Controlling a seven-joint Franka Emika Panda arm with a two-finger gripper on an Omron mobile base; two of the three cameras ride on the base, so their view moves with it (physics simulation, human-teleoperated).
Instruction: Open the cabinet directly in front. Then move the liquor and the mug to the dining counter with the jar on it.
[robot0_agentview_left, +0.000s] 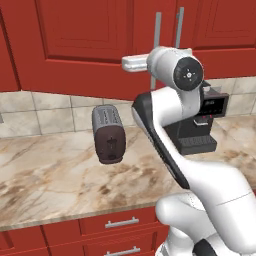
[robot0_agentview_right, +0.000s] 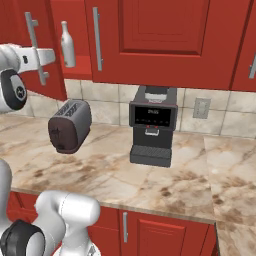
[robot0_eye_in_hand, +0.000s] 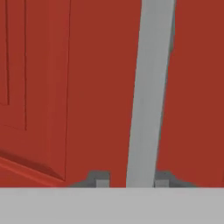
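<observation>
At the cabinet (robot0_agentview_right: 165, 40), end effector (robot0_eye_in_hand: 130, 179) fingertips astride bar handle (robot0_eye_in_hand: 148, 92), slightly apart.

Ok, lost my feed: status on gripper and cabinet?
Gripper straddling brushed-metal bar handle, grip uncertain. Red wooden cabinet door ajar, pale bottle visible inside.

My dark matt fingers (robot0_eye_in_hand: 99, 179) flank a smooth brushed-metal handle (robot0_eye_in_hand: 148, 92) on the red painted-wood cabinet (robot0_agentview_left: 85, 45). The table (robot0_agentview_right: 165, 185) looks like polished marbled stone; toaster (robot0_agentview_right: 70, 125) satin metal, coffee machine (robot0_agentview_right: 151, 125) dark matt plastic, tiles (robot0_agentview_left: 45, 115) glazed.
</observation>
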